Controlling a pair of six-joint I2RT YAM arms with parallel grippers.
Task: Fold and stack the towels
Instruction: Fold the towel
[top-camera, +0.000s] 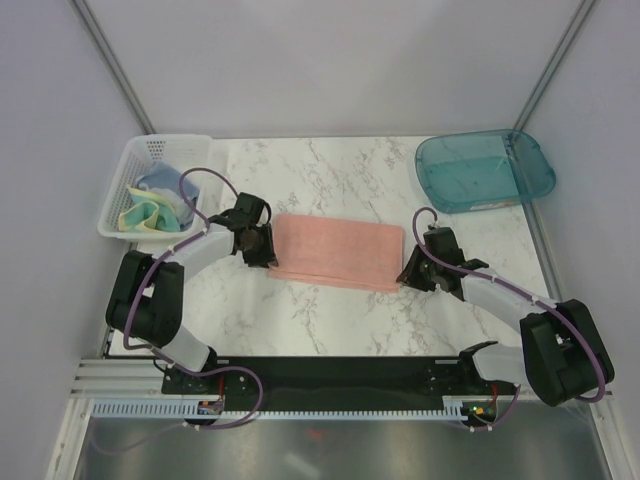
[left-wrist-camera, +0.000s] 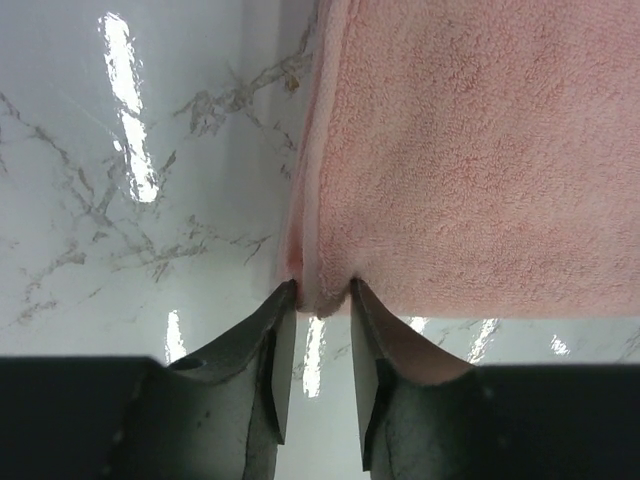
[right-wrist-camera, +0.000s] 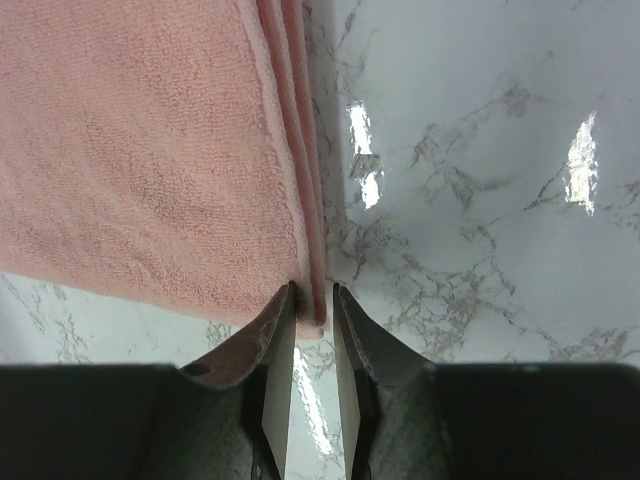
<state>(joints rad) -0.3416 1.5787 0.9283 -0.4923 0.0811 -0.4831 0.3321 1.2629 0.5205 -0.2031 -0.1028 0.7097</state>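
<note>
The salmon-pink towel (top-camera: 338, 250) lies folded into a long rectangle in the middle of the marble table (top-camera: 330, 330), its long sides running left to right, with a lower layer showing as a thin strip along the near edge. The 2 arms reach in from either side, 1 at each short end of it. The left gripper (left-wrist-camera: 322, 292) sits at the towel's near left corner: its jaws stand narrow, partly closed, and the bunched corner of the cloth is pinched between the 2 tips, with bare marble showing in the gap behind them. The right gripper (right-wrist-camera: 313, 292) sits at the near right corner, its jaws drawn closer together than the left pair, and the stacked edges of the folded layers are caught between its tips. In both wrist views the towel spreads flat away from the fingers onto the table. The other 2 towels are in the white basket (top-camera: 165, 150) at the far left corner, well apart from the pink one: the pale-yellow towel (top-camera: 140, 212) lies crumpled at the near end with some teal showing beside it, and the grey-blue towel (top-camera: 160, 183) is heaped just behind it. A teal tray (top-camera: 480, 170) rests at the far right corner.
</note>
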